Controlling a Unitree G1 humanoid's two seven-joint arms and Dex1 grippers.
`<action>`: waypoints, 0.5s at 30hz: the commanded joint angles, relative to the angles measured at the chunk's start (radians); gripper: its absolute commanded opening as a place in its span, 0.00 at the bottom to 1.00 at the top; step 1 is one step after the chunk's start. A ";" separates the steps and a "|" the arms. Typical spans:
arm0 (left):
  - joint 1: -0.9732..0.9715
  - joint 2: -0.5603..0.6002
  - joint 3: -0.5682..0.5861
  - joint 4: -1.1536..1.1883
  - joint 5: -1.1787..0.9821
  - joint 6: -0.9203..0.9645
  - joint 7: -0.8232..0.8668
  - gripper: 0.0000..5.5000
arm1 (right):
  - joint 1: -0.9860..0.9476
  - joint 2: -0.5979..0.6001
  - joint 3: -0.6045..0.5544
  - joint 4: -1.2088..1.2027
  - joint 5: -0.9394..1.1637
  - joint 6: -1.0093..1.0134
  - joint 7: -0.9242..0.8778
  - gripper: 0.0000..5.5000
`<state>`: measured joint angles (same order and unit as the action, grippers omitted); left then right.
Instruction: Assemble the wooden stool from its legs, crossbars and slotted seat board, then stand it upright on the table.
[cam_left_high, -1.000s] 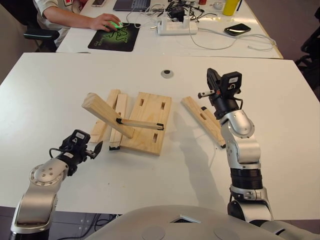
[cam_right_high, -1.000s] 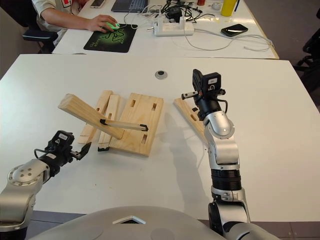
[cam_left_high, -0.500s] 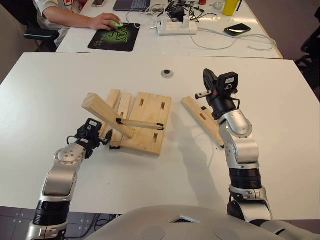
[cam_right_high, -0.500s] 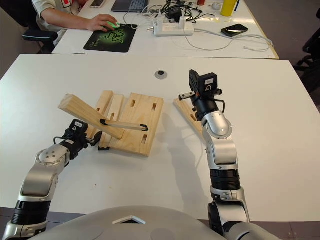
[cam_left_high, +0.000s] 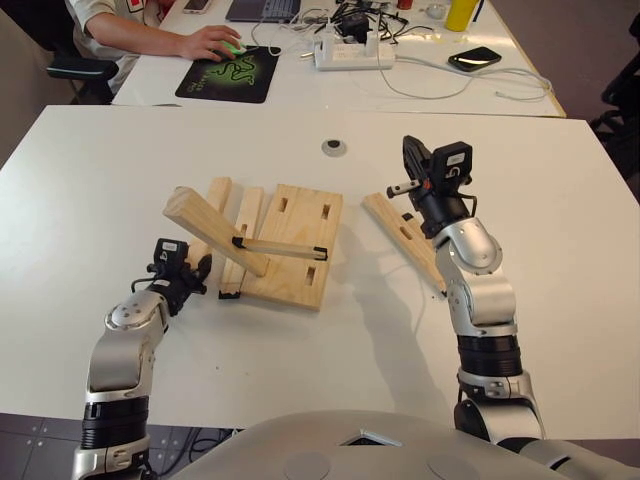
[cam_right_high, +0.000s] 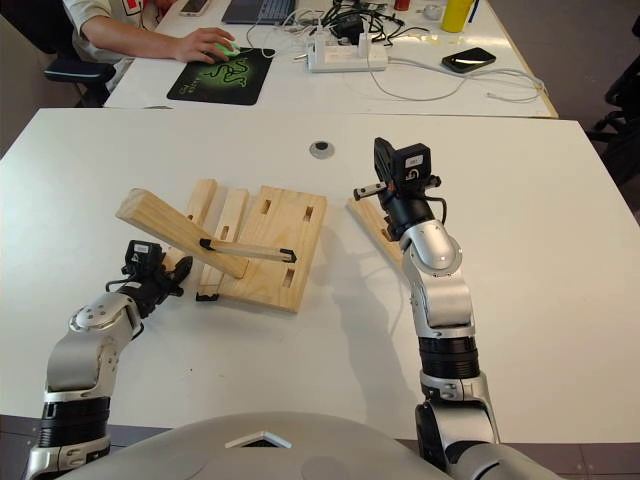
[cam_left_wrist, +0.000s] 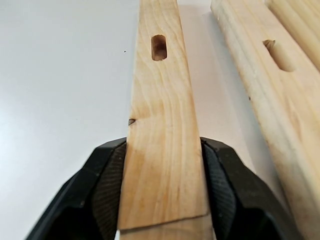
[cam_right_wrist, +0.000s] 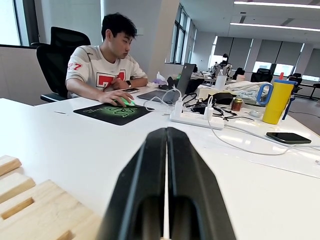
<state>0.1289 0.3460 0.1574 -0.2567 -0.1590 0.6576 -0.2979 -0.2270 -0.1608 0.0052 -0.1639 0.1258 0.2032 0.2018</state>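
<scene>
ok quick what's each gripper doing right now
Left gripper: closed on the near end of a wooden leg.
Right gripper: closed, holding nothing.

Setting: open-plan office.

Evidence, head views: a white table (cam_left_high: 560, 250) with a cable grommet (cam_left_high: 334, 148) near its far edge. A rear table (cam_left_high: 290, 88) stands just beyond that edge and carries a laptop (cam_left_high: 262, 9), a power strip (cam_left_high: 355, 55), tangled cables (cam_left_high: 352, 20), a phone (cam_left_high: 475, 58) and a mouse pad (cam_left_high: 228, 75).

Evidence, right wrist view: a black office chair (cam_right_wrist: 62, 50), a yellow mug (cam_right_wrist: 274, 102), tall windows (cam_right_wrist: 180, 35), ceiling strip lights (cam_right_wrist: 277, 24), and more desks (cam_right_wrist: 250, 80) and chairs far back.
</scene>
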 joint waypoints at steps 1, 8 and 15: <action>-0.042 0.003 0.041 -0.065 -0.012 0.006 0.030 0.38 | -0.040 -0.002 -0.015 0.010 0.007 0.008 0.001 0.00; -0.216 0.017 0.093 -0.227 -0.039 -0.031 0.068 0.38 | -0.232 0.002 -0.129 0.060 0.153 0.144 -0.001 0.00; -0.459 0.024 0.083 -0.429 -0.081 -0.094 0.080 0.38 | -0.640 0.004 -0.372 0.138 0.734 0.608 -0.016 0.04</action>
<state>-0.2495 0.3542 0.2424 -0.6113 -0.2157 0.5809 -0.2204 -0.7357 -0.1578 -0.2794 -0.0636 0.6669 0.6547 0.2086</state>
